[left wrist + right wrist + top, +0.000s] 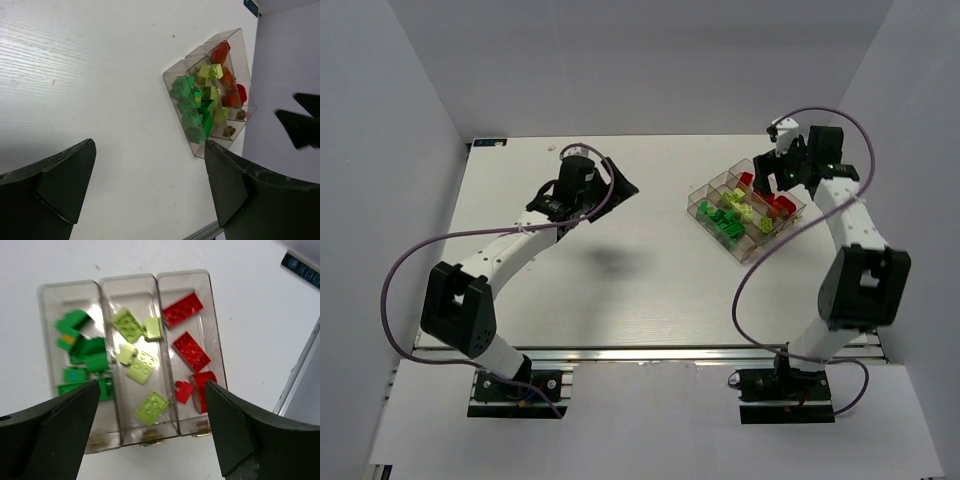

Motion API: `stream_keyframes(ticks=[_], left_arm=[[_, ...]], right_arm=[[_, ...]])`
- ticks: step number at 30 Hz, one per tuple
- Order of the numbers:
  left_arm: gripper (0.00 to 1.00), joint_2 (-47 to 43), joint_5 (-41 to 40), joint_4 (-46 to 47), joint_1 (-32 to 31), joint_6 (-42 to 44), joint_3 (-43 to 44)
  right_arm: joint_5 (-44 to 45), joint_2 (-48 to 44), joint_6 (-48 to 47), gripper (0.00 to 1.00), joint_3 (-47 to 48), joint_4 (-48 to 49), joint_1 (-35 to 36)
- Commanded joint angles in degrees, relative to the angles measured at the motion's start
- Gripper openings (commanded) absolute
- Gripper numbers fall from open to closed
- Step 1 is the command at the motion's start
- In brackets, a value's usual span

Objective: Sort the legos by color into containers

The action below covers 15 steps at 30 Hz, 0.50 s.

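Observation:
The clear tray (125,280) lies below my right gripper (151,390), which hangs open above its near end with nothing between the fingers. Three long compartments run side by side. Dark green legos (82,352) fill the left one, pale yellow-green legos (142,367) the middle one, red legos (191,351) the right one. From above, the tray (750,252) sits at the table's right, under the right gripper (775,188). My left gripper (625,190) is open and empty over bare table, left of the tray. Its wrist view shows the tray (172,75) beyond its open fingers (150,145).
White walls close in the table on the left, right and back. An aluminium rail (640,352) runs along the front edge. Purple cables (760,260) loop off both arms. Part of the right arm (300,125) shows beyond the tray in the left wrist view.

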Motion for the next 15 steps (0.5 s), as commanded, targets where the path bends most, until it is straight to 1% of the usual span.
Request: stream_keyframes(ticks=[1, 2, 5, 8, 10, 11, 15], left_arm=[[0.98, -3.41, -3.56, -4.89, 0.33, 1.41, 1.78], [0.98, -3.67, -4.08, -5.24, 0.33, 1.5, 1.96], [0.98, -5.07, -6.11, -6.64, 0.33, 2.37, 2.4], [0.98, -6.92, -7.6, -9.45, 0.33, 4.13, 3.01], [0.98, -8.67, -8.48, -10.78, 0.33, 5.35, 1.97], [0.98, -10.94, -9.61, -11.92, 0.33, 5.8, 1.44], [0.98, -17.46, -12.61, -14.3, 0.33, 7.91, -1.64]], right_arm=[[-8.22, -9.5, 5.41, 0.89, -6.78, 9.3, 0.12], [-9.37, -10.64, 5.77, 0.89, -8.28, 8.88, 0.21], [-13.15, -12.58, 6.3, 0.89, -8.73, 5.37, 0.83], [-15.45, -14.34, 7.26, 0.89, -10.13, 5.88, 1.0], [-16.76, -15.22, 7.09, 0.89, -10.31, 5.18, 1.0], [-17.03, -15.66, 6.74, 0.89, -10.23, 3.7, 1.0], [-18.27, -17.76, -0.01, 0.89, -9.87, -2.62, 0.92]])
